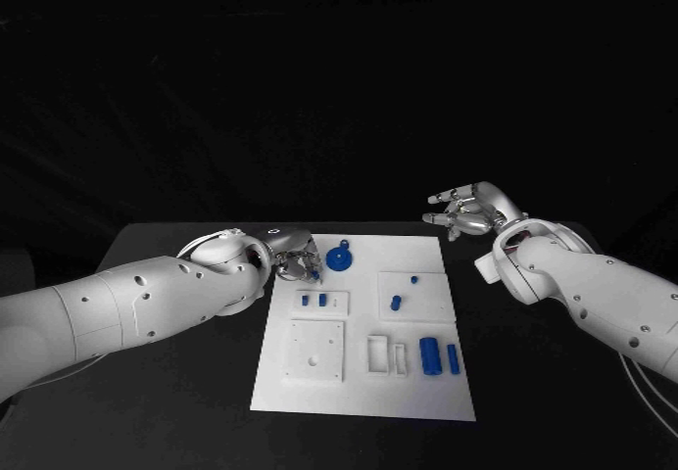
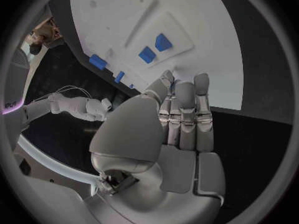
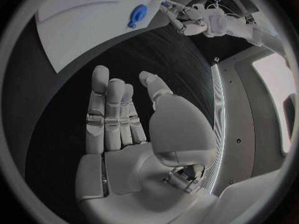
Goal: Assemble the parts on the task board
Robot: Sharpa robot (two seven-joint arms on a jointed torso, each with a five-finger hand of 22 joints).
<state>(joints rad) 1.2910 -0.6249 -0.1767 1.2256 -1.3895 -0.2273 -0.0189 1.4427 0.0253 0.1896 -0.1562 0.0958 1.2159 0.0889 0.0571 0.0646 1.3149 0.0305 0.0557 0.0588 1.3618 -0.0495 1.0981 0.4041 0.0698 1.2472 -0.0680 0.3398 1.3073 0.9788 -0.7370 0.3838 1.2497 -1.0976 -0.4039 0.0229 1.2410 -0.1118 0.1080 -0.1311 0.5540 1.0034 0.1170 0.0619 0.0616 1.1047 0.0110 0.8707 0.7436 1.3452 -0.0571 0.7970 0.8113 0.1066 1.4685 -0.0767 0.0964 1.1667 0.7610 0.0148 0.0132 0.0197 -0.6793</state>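
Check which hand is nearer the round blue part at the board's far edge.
Left. The left hand sits right beside the round blue part; the right hand is raised off the board's far right corner.

Colours noted at the table

White task board (image 1: 361, 392) is lying on the black table (image 1: 169, 411), carrying blue parts (image 1: 341, 258); white arms (image 1: 127, 308) are showing silver hands (image 1: 466, 212).

No lettering, label or number can be read on the task board — none at all.
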